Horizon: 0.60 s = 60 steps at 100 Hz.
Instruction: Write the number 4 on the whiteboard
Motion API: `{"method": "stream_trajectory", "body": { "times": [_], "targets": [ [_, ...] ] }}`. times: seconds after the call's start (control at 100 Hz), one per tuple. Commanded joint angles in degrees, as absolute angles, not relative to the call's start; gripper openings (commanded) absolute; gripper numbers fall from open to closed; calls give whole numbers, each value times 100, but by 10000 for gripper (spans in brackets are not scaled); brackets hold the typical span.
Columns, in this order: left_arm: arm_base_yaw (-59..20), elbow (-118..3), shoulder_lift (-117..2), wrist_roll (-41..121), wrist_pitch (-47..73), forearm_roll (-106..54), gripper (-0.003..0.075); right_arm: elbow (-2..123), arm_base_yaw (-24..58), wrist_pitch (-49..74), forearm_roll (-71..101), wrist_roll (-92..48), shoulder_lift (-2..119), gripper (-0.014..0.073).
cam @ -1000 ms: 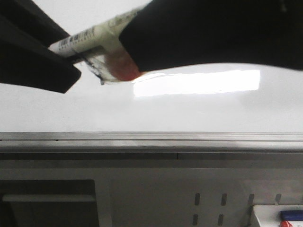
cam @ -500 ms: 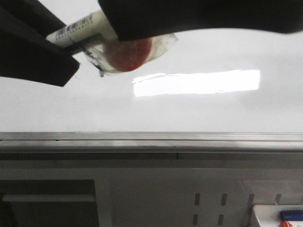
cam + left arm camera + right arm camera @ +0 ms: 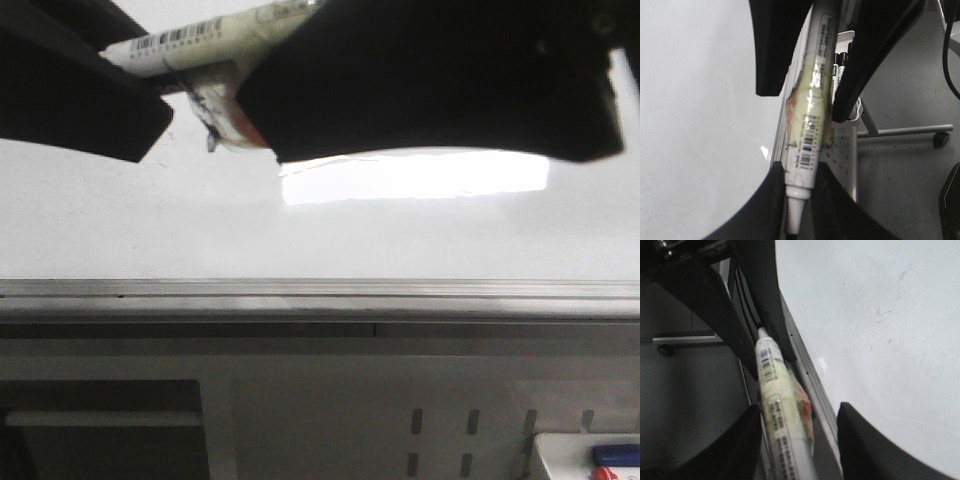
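A white marker point(image 3: 190, 40) with a barcode label and taped, red-stained middle hangs above the whiteboard point(image 3: 400, 230). My left gripper point(image 3: 160, 95) is shut on the marker near its tip end, as the left wrist view point(image 3: 797, 200) shows on the marker point(image 3: 810, 115). My right gripper point(image 3: 270, 115) straddles the marker's other end. In the right wrist view its jaws point(image 3: 800, 440) stand apart, with the marker point(image 3: 777, 405) against one finger and a gap to the other. No number 4 shows on the board; only faint specks point(image 3: 880, 315).
A grey metal rail point(image 3: 320, 290) runs along the board's near edge. A bright glare point(image 3: 440, 175) lies on the board. Below are a perforated panel point(image 3: 450, 430) and a white tray point(image 3: 590, 455) with markers. A wheeled stand point(image 3: 940, 139) stands on the floor.
My right gripper rose, then came back down and closer over the marker's taped middle, hiding most of the red patch. The left gripper and marker shifted slightly upward.
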State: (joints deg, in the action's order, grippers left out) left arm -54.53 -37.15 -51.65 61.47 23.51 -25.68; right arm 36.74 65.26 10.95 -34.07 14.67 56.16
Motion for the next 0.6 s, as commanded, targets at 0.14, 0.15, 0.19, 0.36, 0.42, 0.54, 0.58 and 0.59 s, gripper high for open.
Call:
{"method": "stream_trajectory", "body": {
  "times": [0.14,0.15,0.19,0.36,0.42,0.54,0.58,0.59],
  "targets": [
    [-5488,-3936,-5096,6120,2034,-2797,-20,3882,6551,820,-3498,1424,5599,103],
    [-5488,-3936,-5096,6120,2034,-2797,-20,3882,6551,820,-3498,1424,5599,85],
    [-5488,-3936,-5096,6120,2034,-2797,-20,3882,6551,830,-3498,1424,5599,43],
    [-5488,-3936,-5096,6120,2034,-2806,-20,3882,6551,830,-3498,1424,5599,-72],
    [-5488,-3936,-5096,6120,2034,-2819,-20,3882,6551,830,-3498,1424,5599,-72],
    [-5488,-3936,-5096,6120,2008,-2830,-15,3882,6551,830,-3498,1424,5599,-72],
    [-5488,-3936,-5096,6120,2008,-2830,7,3882,6551,830,-3498,1424,5599,-72],
    [-5488,-3936,-5096,6120,2008,-2830,13,3882,6551,830,-3498,1424,5599,-72]
  ]
}}
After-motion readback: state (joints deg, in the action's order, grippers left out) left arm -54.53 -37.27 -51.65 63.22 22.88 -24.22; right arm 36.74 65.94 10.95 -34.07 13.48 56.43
